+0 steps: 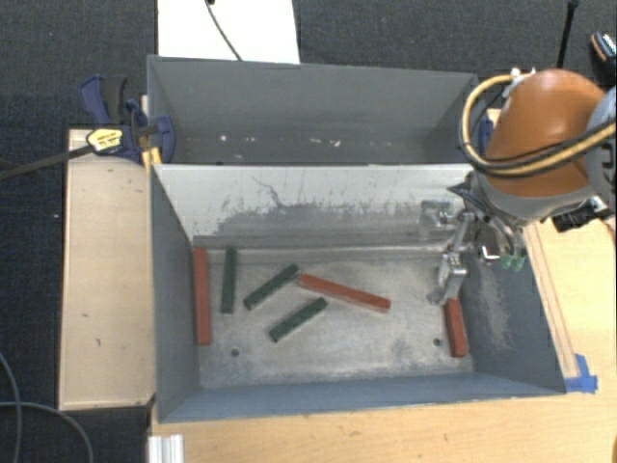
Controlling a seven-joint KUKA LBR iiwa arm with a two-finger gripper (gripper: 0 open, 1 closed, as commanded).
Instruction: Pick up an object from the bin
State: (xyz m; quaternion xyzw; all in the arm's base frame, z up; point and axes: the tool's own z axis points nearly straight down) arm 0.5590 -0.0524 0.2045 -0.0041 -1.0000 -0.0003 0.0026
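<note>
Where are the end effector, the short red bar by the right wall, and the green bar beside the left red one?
end effector (449, 290): camera view, its lower end.
short red bar (455, 328): camera view, its middle.
green bar (228, 280): camera view, its middle.

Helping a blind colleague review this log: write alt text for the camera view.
The robot's gripper hangs low at the right end of a grey bin, close over a short red bar. Five more bars, two red and three green, lie scattered toward the left.
</note>
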